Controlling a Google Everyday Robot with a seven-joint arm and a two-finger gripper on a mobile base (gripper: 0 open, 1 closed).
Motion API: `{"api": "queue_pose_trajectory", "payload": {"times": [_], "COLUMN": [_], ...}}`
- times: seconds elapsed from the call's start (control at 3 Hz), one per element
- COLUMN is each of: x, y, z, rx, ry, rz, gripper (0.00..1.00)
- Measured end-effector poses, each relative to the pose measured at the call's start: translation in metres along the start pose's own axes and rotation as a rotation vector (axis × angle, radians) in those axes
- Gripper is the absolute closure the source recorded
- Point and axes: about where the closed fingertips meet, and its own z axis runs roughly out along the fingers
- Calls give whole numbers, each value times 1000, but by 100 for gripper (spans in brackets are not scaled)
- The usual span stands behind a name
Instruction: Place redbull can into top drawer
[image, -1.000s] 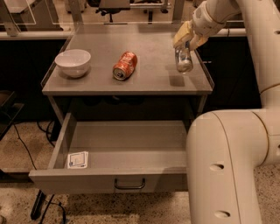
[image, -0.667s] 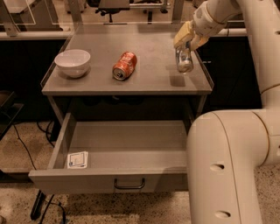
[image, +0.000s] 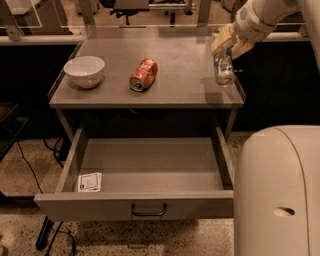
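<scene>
The redbull can (image: 223, 70), slim and silver, is upright over the right edge of the grey table top (image: 175, 55). My gripper (image: 226, 46) is shut on its top, and my arm comes in from the upper right. The can seems held just above the surface, with its shadow on the table below it. The top drawer (image: 150, 165) is pulled out wide under the table. It holds only a small white card (image: 90, 181) in its front left corner. Its dark bar handle (image: 148, 210) is on the front.
An orange-red can (image: 143, 75) lies on its side mid-table. A white bowl (image: 84, 71) stands at the table's left. My white body (image: 280, 190) fills the lower right, next to the drawer's right side. Cables lie on the floor at the left.
My gripper and the redbull can have moved to the right, toward the table's right edge. The other can, the bowl and the drawer have not moved.
</scene>
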Motion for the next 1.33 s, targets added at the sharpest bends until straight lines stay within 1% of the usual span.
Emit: {"api": "queue_pose_trajectory", "payload": {"times": [0.33,0.67,1.0,1.33], "x": [0,5,21,81], "y": [0,0,-4,-7], "z": [0,-1,-6,-3], "rx": [0,12,27,-1], "ry": [0,11,35,82], "rz": [0,-7,6,56], "gripper": [100,100,100,100]}}
